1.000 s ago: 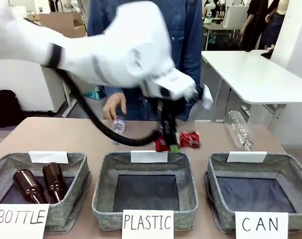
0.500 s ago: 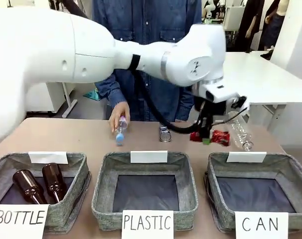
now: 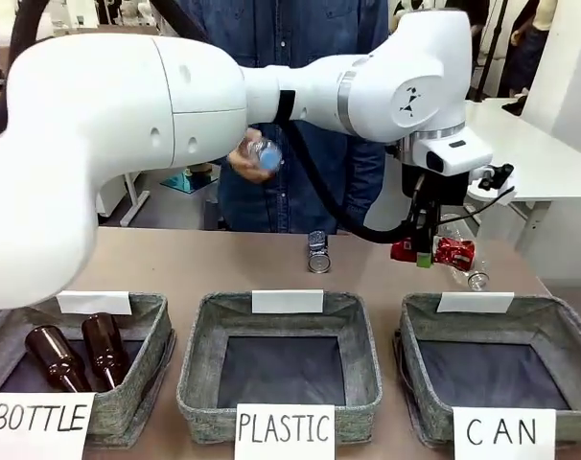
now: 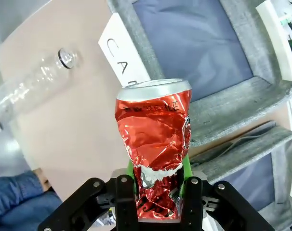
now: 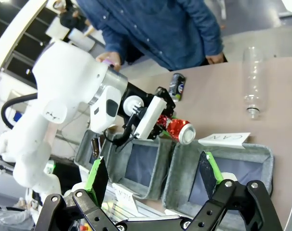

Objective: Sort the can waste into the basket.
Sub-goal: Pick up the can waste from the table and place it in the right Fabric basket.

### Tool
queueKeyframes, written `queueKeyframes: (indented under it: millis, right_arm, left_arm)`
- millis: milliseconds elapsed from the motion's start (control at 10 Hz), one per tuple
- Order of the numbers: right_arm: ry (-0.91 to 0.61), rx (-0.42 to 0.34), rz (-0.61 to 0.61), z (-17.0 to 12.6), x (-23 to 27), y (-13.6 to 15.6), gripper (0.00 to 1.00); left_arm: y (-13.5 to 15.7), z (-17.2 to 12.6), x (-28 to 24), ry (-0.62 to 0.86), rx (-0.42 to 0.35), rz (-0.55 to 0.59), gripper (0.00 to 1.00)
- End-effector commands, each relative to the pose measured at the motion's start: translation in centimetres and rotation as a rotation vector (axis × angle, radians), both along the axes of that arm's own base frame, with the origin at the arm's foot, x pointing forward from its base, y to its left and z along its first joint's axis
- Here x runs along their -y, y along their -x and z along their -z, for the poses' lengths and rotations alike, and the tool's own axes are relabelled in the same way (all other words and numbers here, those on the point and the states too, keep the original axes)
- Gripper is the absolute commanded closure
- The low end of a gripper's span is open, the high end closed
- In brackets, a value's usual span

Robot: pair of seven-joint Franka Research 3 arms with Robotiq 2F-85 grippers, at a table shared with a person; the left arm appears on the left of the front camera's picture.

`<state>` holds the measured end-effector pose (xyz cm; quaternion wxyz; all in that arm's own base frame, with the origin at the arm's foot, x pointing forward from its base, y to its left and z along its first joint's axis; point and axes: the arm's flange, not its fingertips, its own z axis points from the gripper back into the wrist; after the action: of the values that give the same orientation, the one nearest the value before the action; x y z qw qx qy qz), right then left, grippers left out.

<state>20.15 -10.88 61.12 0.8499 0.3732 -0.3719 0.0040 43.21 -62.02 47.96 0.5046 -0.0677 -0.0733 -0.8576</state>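
Aloft, left pincer (image 3: 423, 257) clamps red can (image 3: 453, 253) over tan table (image 3: 175, 259); right pincer (image 5: 153, 168) gapes.

My front camera looks across the table (image 3: 127, 254) to its far edge. The left wrist camera sits close above and the right wrist farther off, and all three share the basket (image 3: 559, 316).

The left gripper (image 3: 424, 257) has swung the red dented can (image 3: 453, 252) right, to the CAN basket (image 3: 559, 316)'s far rim; the person's hand (image 3: 247, 158) lifted a small plastic bottle (image 3: 266, 153).
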Motion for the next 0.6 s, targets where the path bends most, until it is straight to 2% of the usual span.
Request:
queueKeyframes:
  millis: [0, 100, 200, 400, 500]
  right_arm:
    - [-0.012, -0.013, 0.015, 0.0, -0.1, 0.0, 0.00]
    - [-0.012, -0.013, 0.015, 0.0, -0.1, 0.0, 0.00]
    - [-0.012, -0.013, 0.015, 0.0, -0.1, 0.0, 0.00]
    - [-0.012, -0.013, 0.015, 0.0, -0.1, 0.0, 0.00]
    - [-0.012, -0.013, 0.015, 0.0, -0.1, 0.0, 0.00]
  left_arm:
    - [0.6, -0.4, 0.4, 0.005, 0.003, 0.009, 0.63]
    - [0.7, 0.3, 0.0, 0.164, -0.037, 0.034, 0.63]
    - [2.5, 0.1, 1.6, 0.240, -0.060, -0.027, 0.63]
    - [7.4, -1.2, 4.3, 0.213, -0.009, 0.053, 0.63]
    - [8.9, -0.9, 4.8, 0.188, -0.019, 0.092, 0.63]
